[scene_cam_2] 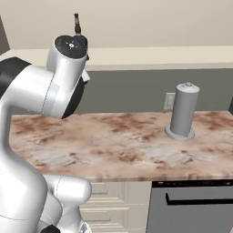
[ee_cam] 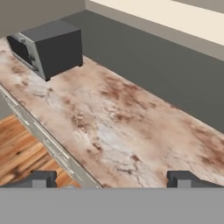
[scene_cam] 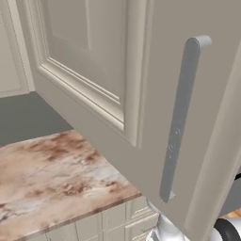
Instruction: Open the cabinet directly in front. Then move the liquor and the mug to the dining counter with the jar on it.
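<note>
Close against the lens in the left base view we see the cabinet point(scene_cam: 94, 70) door swung out at an angle, its grey bar handle point(scene_cam: 181, 117) running down the right of the frame, so the opening step looks done to us. Fetching the bottle and mug is still ahead; we cannot spot the mug yet. Our arm point(scene_cam_2: 54, 91) folds high at the left of the right base view, and the gripper point(ee_cam: 111, 178) hangs empty with fingers spread wide over the marble counter point(ee_cam: 122, 127), near a dark microwave point(ee_cam: 50, 48) and grey canister point(scene_cam_2: 183, 111).
</note>
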